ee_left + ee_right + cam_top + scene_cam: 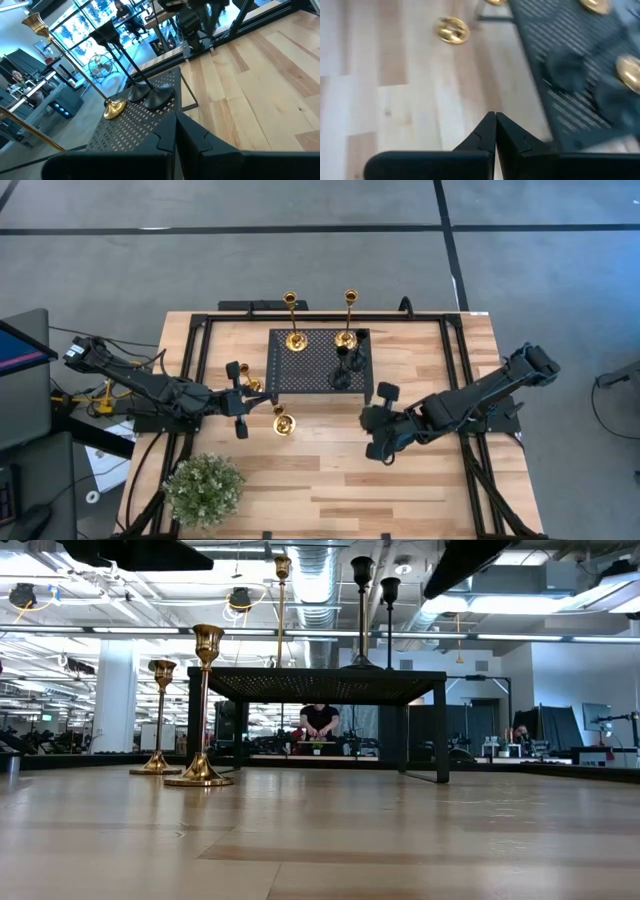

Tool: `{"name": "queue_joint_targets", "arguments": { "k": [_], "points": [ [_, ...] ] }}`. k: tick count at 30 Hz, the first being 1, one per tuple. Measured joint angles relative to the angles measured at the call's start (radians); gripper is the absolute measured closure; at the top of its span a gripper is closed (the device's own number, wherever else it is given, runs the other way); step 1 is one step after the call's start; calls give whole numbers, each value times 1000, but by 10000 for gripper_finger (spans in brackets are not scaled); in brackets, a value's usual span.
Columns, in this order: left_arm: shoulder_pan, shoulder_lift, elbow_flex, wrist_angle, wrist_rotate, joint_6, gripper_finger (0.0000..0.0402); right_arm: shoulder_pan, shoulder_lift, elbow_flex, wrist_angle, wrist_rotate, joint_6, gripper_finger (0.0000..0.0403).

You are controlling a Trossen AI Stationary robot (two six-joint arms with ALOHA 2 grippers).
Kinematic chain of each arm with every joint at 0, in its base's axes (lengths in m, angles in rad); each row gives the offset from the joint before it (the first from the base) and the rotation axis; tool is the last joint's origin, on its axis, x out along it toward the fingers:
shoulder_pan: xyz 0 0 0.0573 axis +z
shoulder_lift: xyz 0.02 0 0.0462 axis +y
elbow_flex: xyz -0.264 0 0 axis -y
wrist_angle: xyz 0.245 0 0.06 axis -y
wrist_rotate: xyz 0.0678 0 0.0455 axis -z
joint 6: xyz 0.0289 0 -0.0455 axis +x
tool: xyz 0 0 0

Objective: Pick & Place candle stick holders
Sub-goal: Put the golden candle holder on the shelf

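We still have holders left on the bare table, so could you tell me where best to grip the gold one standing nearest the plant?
Grip the short gold holder on its slim upright stem, above the wide base. Come in level from the left gripper side, where nothing crowds it.

Front counter (330, 490) is wide open for me, only the potted plant (204, 489), perforated stand (318, 362) and two gold holders block things.

We see a grey concrete floor (330, 210) with dark seam lines around the light wood table (330, 480). Low view: open workshop hall, exposed silver ducts (310, 560) and pipes overhead, fluorescent strip lights (520, 605), white column (115, 695), a seated person (320, 725) at a far bench, monitors (597, 718) to one side.
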Motion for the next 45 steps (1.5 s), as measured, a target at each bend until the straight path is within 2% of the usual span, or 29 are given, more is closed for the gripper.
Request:
{"name": "queue_joint_targets", "arguments": {
  "k": [8, 13, 19, 38, 45],
  "points": [
    [0, 0, 0, 1, 0, 21, 395, -55, -1, -85, 262, -263, -290, 403],
    [0, 0, 0, 1, 0, 19, 393, -113, 0, -98, 272, -287, -306, 403],
    [0, 1, 0, 0, 54, -11, 395, -176, -9, -98, 261, -392, -307, 403],
    [0, 0, 0, -2, 76, -6, 394, -178, -199, -98, 223, -389, -428, 403],
    [0, 0, 0, -2, 76, -7, 395, -178, -233, -98, 222, -390, -438, 403]
  ]
}}
